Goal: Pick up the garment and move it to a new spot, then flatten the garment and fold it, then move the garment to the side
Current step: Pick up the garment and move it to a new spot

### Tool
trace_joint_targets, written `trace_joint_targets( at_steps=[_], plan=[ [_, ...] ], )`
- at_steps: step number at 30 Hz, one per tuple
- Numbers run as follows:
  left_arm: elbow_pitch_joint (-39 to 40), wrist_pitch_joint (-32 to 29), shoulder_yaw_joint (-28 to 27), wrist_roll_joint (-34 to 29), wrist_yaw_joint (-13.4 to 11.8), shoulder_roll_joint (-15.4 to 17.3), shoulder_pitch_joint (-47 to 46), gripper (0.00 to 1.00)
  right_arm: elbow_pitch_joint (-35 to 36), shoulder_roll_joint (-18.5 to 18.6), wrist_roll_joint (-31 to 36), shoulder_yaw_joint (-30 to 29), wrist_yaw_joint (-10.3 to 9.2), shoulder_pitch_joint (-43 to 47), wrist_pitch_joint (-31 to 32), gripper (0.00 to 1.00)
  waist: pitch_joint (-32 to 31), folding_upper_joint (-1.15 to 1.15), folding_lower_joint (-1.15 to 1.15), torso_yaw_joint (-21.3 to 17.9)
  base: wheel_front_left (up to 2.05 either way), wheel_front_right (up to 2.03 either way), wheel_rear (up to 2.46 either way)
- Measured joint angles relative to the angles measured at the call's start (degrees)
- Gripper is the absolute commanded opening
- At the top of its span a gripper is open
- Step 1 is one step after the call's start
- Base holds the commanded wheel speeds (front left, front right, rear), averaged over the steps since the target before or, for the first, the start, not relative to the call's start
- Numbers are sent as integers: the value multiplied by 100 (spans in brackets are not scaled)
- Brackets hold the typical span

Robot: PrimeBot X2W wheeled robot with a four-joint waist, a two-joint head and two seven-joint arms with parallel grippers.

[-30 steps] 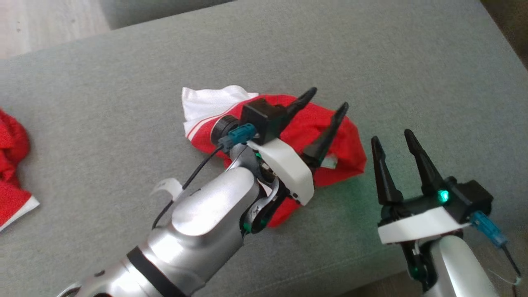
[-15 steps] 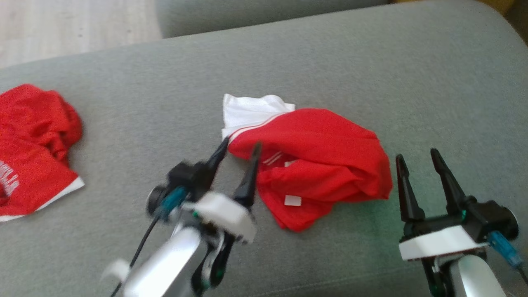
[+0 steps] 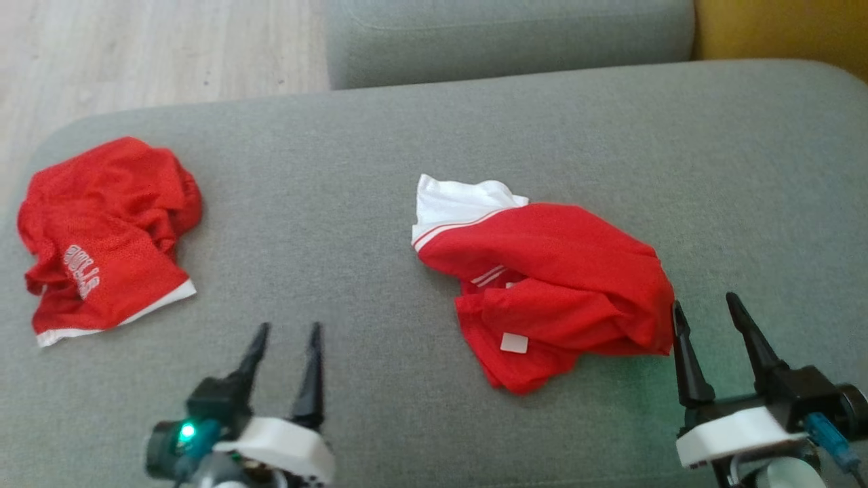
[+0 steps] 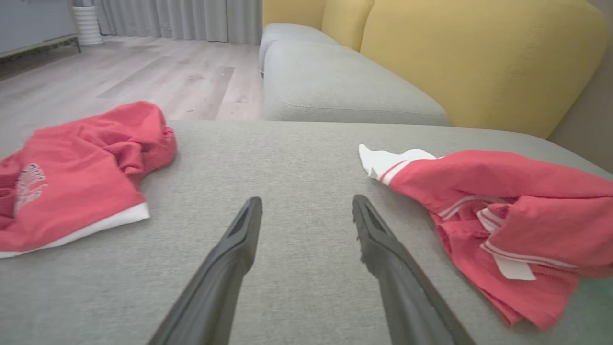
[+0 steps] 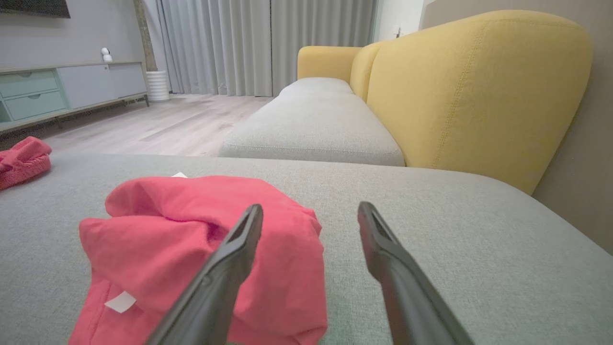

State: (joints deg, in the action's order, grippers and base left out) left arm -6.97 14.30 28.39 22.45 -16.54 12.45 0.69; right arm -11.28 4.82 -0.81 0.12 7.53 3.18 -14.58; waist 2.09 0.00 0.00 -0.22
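Note:
A crumpled red garment (image 3: 563,278) with a white sleeve and white stripes lies bunched at the middle right of the grey cushion (image 3: 380,169). It also shows at the right of the left wrist view (image 4: 517,201) and low on the left of the right wrist view (image 5: 201,230). My left gripper (image 3: 288,329) hangs open near the front edge, well left of the garment, with nothing between its fingers (image 4: 306,199). My right gripper (image 3: 704,301) is open just beside the garment's right edge; its left finger overlaps the red cloth in its own view (image 5: 311,206).
A second red garment (image 3: 102,230) with white lettering and a white hem lies crumpled at the cushion's far left (image 4: 72,167). Another grey seat (image 3: 508,34) and a yellow backrest (image 5: 479,91) stand beyond. Wooden floor (image 3: 135,54) lies past the left edge.
My left gripper has pulled back off the middle garment, down and to the left, still open. The head camera has shifted, bringing the left garment fully into view. The right gripper has stayed open.

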Motion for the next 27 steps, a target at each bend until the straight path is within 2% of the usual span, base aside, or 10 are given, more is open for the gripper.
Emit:
trace_joint_targets(
  at_steps=[8, 13, 20, 27],
  plan=[
    [177, 0, -1073, -582, 270, -177, 531, 100, -114, -4, 42, -54, 0, 3, -3, 100, -182, 0, 0, 162, 0, 0, 0],
    [183, 0, -1590, -833, 590, -380, 862, 100, -149, -34, 30, -63, 0, 13, -3, 100, -292, 0, 0, 230, 0, 0, 0],
    [141, 0, -1842, -1074, 909, -606, 883, 100, -213, -41, 30, -45, 0, 58, -3, 100, -369, 0, 0, 261, 0, 0, 0],
    [108, 0, -2027, -1230, 1107, -748, 922, 100, -243, -41, -13, -13, 0, 112, -3, 100, -376, 0, 0, 235, 0, 0, 0]
  ],
)
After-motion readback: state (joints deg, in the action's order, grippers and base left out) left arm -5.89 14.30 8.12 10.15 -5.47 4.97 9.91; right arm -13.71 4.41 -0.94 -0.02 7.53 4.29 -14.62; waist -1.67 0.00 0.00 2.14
